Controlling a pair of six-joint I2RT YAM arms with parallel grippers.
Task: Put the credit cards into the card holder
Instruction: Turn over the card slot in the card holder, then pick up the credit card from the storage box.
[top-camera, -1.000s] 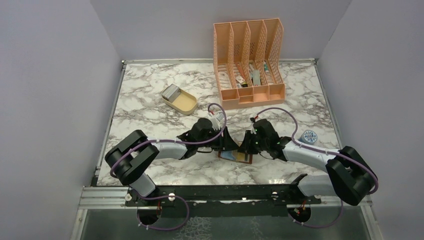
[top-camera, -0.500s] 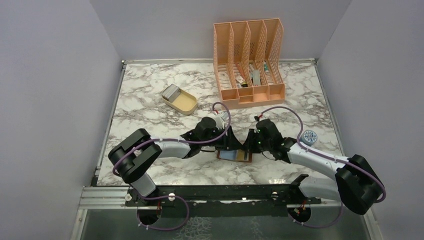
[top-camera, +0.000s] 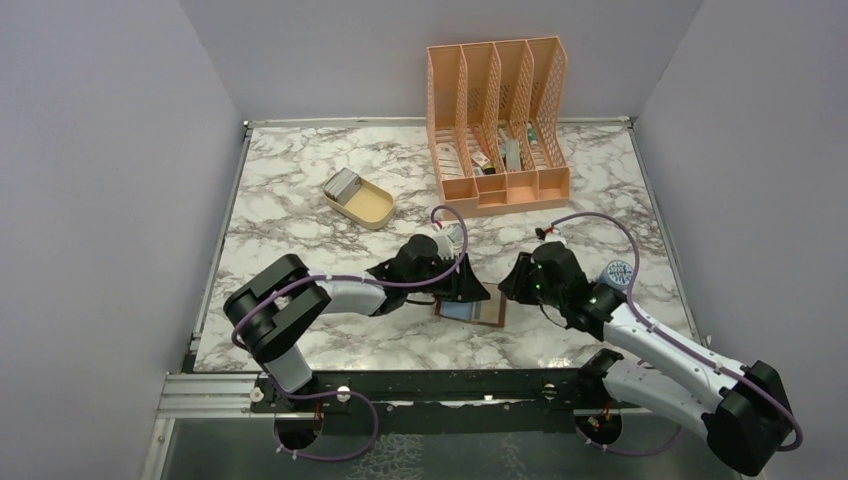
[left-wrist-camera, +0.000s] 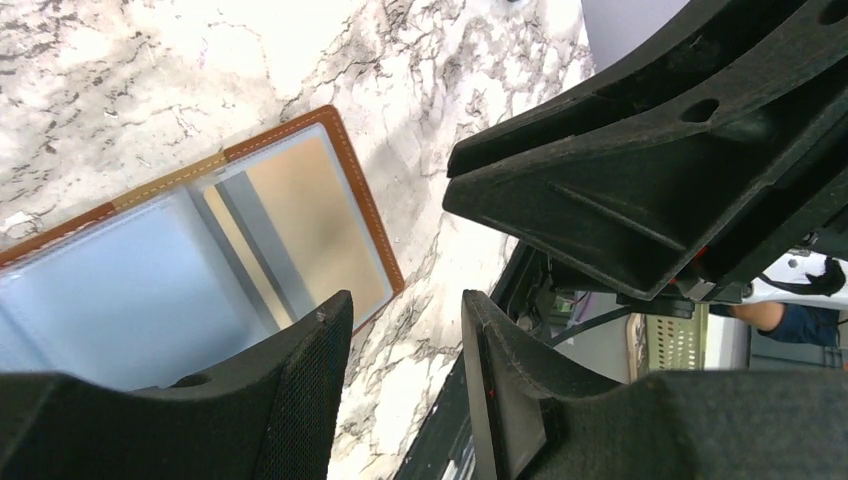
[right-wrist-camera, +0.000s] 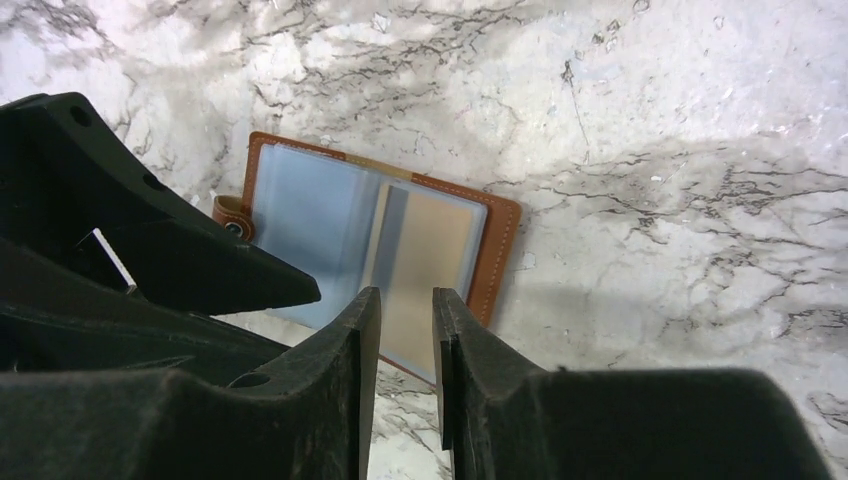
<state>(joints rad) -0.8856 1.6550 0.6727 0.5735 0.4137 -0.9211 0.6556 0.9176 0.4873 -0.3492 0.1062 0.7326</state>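
The card holder (top-camera: 468, 311) lies open on the marble, brown leather with pale bluish pockets (left-wrist-camera: 120, 290). A gold-toned credit card (right-wrist-camera: 428, 255) sits inside its right-hand pocket (left-wrist-camera: 300, 215). My left gripper (top-camera: 478, 292) hovers over the holder's far edge; its jaws (left-wrist-camera: 403, 305) are open with nothing between them. My right gripper (top-camera: 506, 285) is above the holder's right edge. In the right wrist view its jaws (right-wrist-camera: 405, 297) stand a little apart and empty, above the gold card's near end.
A small beige oval tray (top-camera: 374, 209) with a pale grey stack (top-camera: 345, 184) at one end sits back left. The tall peach mesh organiser (top-camera: 500, 110) stands at the back. A small round blue-and-white object (top-camera: 620, 272) lies to the right.
My right gripper has drawn back to the right edge of the card holder and its jaws have parted. The left gripper has shifted slightly right over the holder.
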